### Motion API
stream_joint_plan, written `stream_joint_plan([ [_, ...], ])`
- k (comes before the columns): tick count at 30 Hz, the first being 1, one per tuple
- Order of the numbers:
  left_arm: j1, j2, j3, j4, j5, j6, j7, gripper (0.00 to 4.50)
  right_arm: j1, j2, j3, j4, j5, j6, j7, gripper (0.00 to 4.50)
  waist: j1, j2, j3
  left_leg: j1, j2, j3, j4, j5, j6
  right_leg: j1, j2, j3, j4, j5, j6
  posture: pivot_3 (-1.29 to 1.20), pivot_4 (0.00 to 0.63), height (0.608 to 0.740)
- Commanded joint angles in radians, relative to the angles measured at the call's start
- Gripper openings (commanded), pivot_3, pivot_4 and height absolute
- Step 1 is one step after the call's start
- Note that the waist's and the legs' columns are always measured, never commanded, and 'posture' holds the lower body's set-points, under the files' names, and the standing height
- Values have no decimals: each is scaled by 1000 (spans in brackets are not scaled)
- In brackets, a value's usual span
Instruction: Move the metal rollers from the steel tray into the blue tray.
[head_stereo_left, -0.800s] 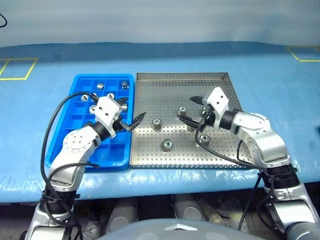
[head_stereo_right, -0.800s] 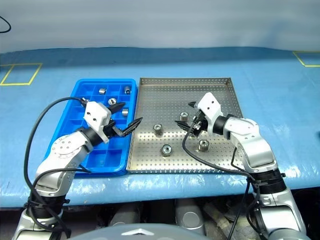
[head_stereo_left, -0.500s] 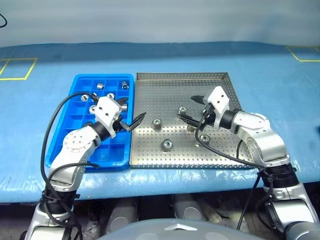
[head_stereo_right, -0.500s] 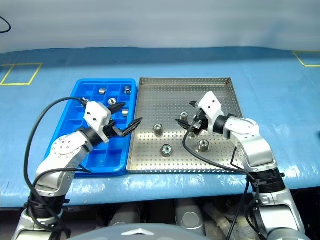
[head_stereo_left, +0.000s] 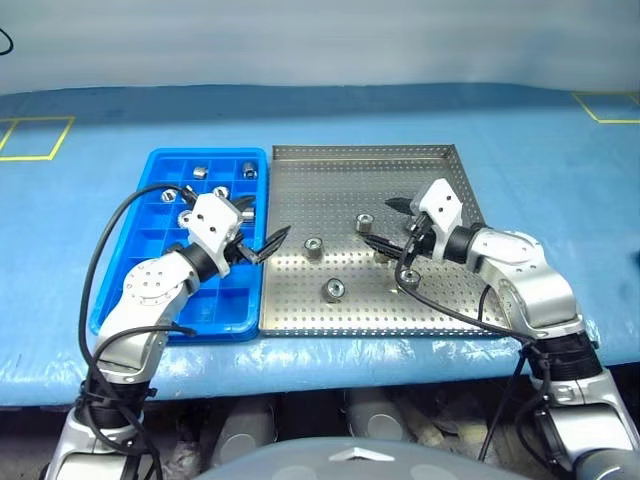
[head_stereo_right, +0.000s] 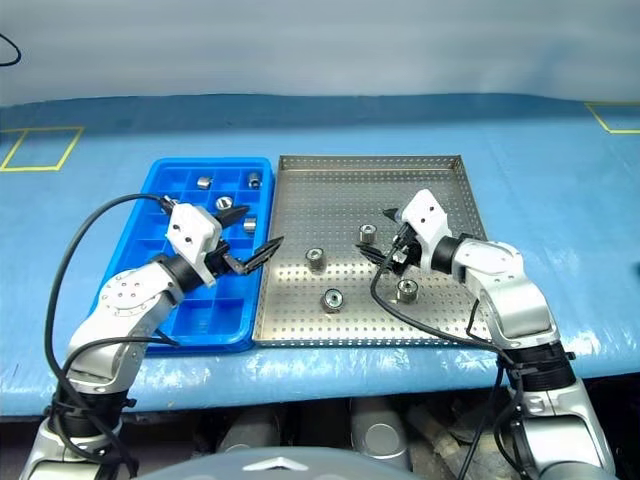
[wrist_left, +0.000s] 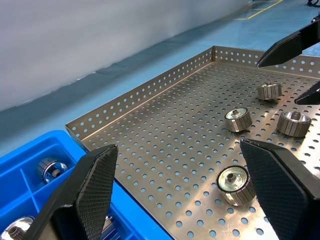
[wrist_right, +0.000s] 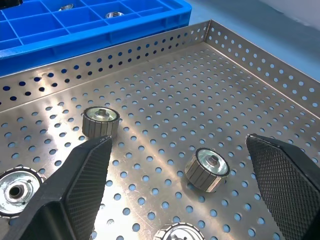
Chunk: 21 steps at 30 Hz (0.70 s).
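Blue tray far left on the blue-covered desk, touching the steel tray on its right. Rollers in the blue tray: about five countable in its far compartments, one or two partly hidden behind the left tool, so exact count unsure. Left tool hovers over the blue tray's right edge, fingers spread wide, nothing between them.

Steel tray holds six metal rollers: one near the front centre, one just behind it to the left, one mid-tray, one front right beside the right tool, two partly hidden by that tool. Right tool is low over the tray's right half, fingers wide apart, empty; the mid-tray roller sits just outside its fingertips.

Left wrist view shows the perforated floor up close with four rollers, a blue-tray corner with a roller in a compartment, and the right tool's black fingertips at the edge. Right wrist view shows rollers between its own fingers, with the blue tray's wall beyond the steel rim.

Yellow tape outlines on the desk far left and far right. No readable writing or labels.
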Motion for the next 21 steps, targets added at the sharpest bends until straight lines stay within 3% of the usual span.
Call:
stream_joint_plan([
  [1, -3, 6, 6, -53, -4, -5, -9, 4291, -3, -8, -35, -32, 9, -10, -2, 4490, 0, 0, 0, 0, 0, 0, 0, 0, 0, 0, 0, 0, 0, 0, 0, -187, 150, 740],
  [21, -91, -2, -106, 27, 41, 92, -25, 4291, 40, 0, -41, -94, 17, -1, -28, 4490, -8, 0, 0, 0, 0, 0, 0, 0, 0, 0, 1, 0, 0, -1, 2, -215, 150, 740],
])
